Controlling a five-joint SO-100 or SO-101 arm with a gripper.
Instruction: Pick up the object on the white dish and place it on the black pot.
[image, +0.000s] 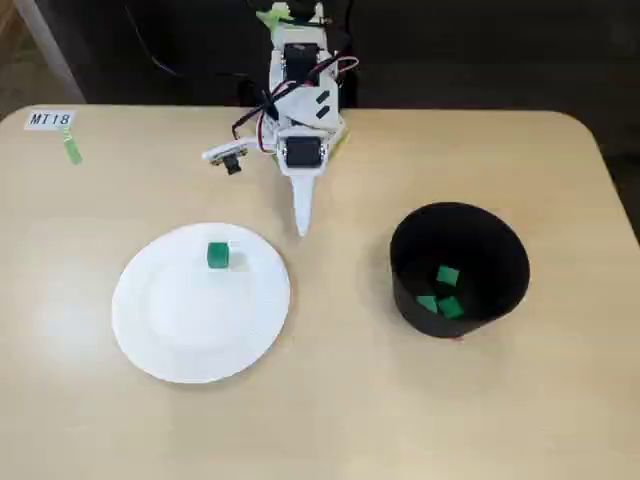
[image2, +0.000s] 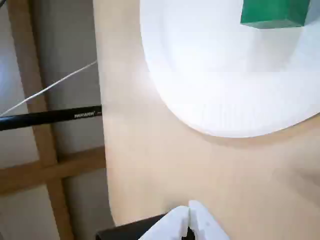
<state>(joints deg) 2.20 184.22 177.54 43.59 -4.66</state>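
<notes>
A small bright-green cube (image: 218, 255) sits on the white paper plate (image: 200, 335), near its far rim, left of centre in the fixed view. In the wrist view the cube (image2: 274, 12) shows at the top right on the plate (image2: 210, 75). The black pot (image: 459, 270) stands at the right and holds three small green blocks (image: 441, 294). My gripper (image: 302, 228) is shut and empty, pointing down at the table between the plate and the pot, just past the plate's far right rim. Its white fingertips (image2: 175, 222) touch each other at the bottom of the wrist view.
A paper label reading MT18 (image: 50, 119) with a small green strip (image: 72, 150) lies at the far left of the table. The arm's base (image: 300, 60) stands at the far edge. In the wrist view the table's edge (image2: 102, 150) and a black bar (image2: 50, 117) show.
</notes>
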